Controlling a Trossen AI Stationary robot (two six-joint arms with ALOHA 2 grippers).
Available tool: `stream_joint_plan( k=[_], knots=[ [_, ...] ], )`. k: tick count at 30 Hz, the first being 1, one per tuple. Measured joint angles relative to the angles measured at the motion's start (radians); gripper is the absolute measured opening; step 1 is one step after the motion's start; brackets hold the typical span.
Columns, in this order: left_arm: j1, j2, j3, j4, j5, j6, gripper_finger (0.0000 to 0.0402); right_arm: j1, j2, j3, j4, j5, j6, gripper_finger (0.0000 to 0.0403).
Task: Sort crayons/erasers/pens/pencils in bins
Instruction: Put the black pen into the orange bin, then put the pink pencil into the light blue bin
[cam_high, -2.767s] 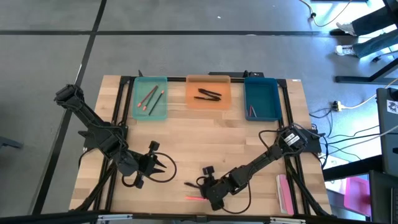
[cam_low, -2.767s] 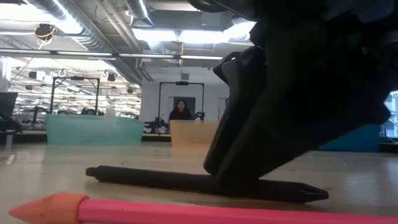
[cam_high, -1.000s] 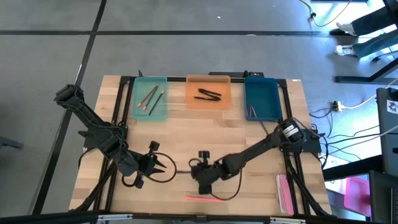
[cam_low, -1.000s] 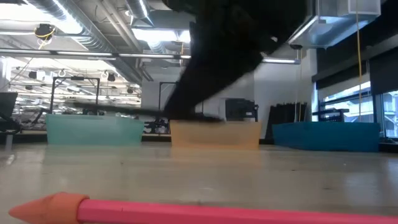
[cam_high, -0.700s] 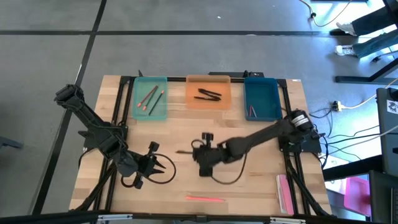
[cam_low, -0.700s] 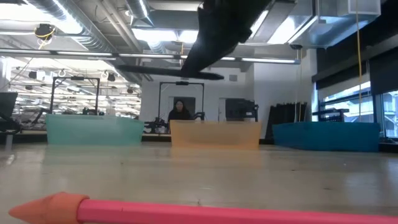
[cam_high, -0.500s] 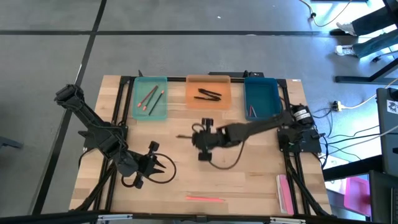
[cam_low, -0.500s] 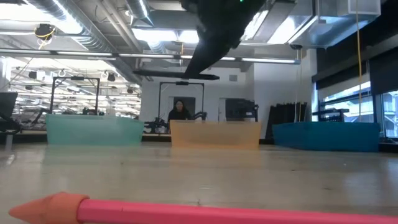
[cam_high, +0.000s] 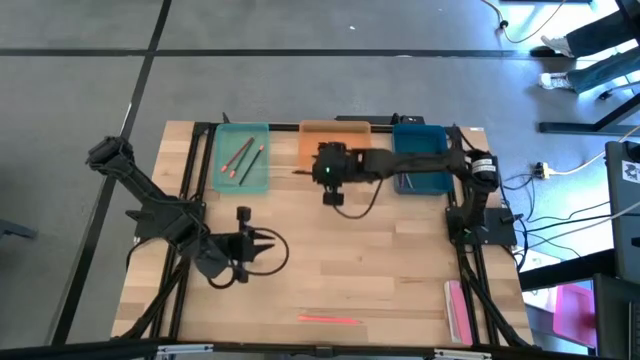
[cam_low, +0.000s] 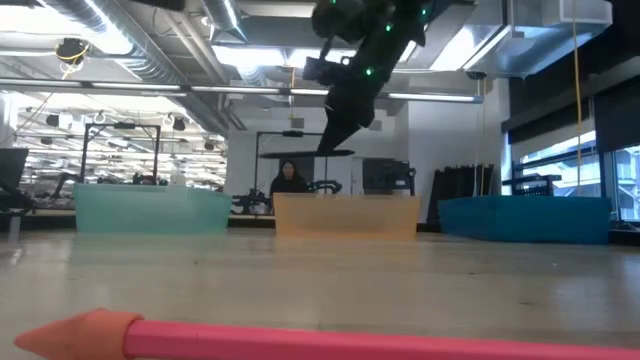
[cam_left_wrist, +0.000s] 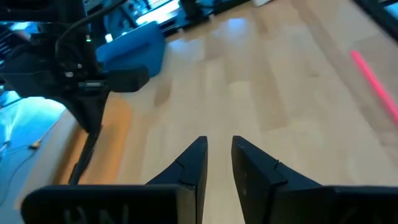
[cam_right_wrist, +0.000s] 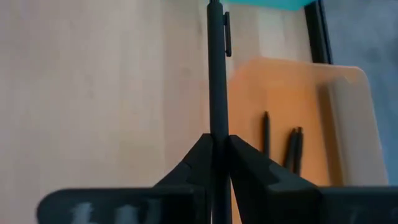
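Leftmost, near nine o'clock of the table (cam_high: 400, 270), moves the left gripper (cam_high: 277, 245), fingers (cam_left_wrist: 193, 163) slightly apart, clamped on nothing. At eleven o'clock, the teal bin (cam_high: 242, 158), holding pencils (cam_high: 238, 158). At twelve o'clock, the orange bin (cam_high: 336, 148), with black pens (cam_right_wrist: 283, 148) lying inside. Just above its near-left corner hangs the right gripper (cam_high: 318, 172), pinched tight on a black pen (cam_right_wrist: 217, 74) that sticks out flat toward the teal bin. At one o'clock, the blue bin (cam_high: 421, 158). Down at six o'clock, near the front edge, a pink pencil (cam_high: 329, 319) flat on the wood.
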Motion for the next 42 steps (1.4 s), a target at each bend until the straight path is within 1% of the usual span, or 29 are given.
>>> stream_joint_plan(
  k=[4,8,17,19,22,26,29,32,35,42],
  knots=[
    [0.038,0.0,0.0,-0.01,-0.005,0.0,0.0065,-0.079,0.0,0.0,-0.002,-0.036,-0.048,0.0045],
    [0.078,0.0,0.0,-0.033,-0.006,0.0,0.0065,-0.151,0.0,0.0,-0.007,-0.04,-0.095,0.0046],
    [0.211,0.0,0.0,-0.06,-0.006,0.005,0.0065,-0.313,0.016,-0.008,-0.018,-0.23,-0.146,0.0046],
    [0.238,0.0,0.0,-0.066,-0.006,0.006,0.0065,-0.338,0.037,-0.009,-0.024,-0.251,-0.15,0.0046],
    [0.272,0.0,0.0,-0.102,-0.006,0.007,0.0065,-0.371,0.061,-0.009,-0.016,-0.254,-0.15,0.0046],
    [0.308,0.0,0.0,-0.144,-0.006,0.006,0.0065,-0.401,0.099,-0.009,-0.017,-0.277,-0.152,0.0046],
    [0.328,0.0,0.0,-0.153,-0.006,0.006,0.0065,-0.414,0.104,-0.009,-0.012,-0.299,-0.148,0.0046],
    [0.348,0.0,0.0,-0.153,-0.005,0.007,0.0065,-0.417,0.108,-0.009,-0.007,-0.298,-0.144,0.0049],
    [0.362,0.0,0.0,-0.163,-0.005,0.007,0.0065,-0.417,0.108,-0.009,0.019,-0.298,-0.144,0.0059],
    [0.369,0.0,0.0,-0.172,-0.004,0.007,0.0065,-0.417,0.108,-0.009,0.018,-0.298,-0.142,0.0093]
  ],
)
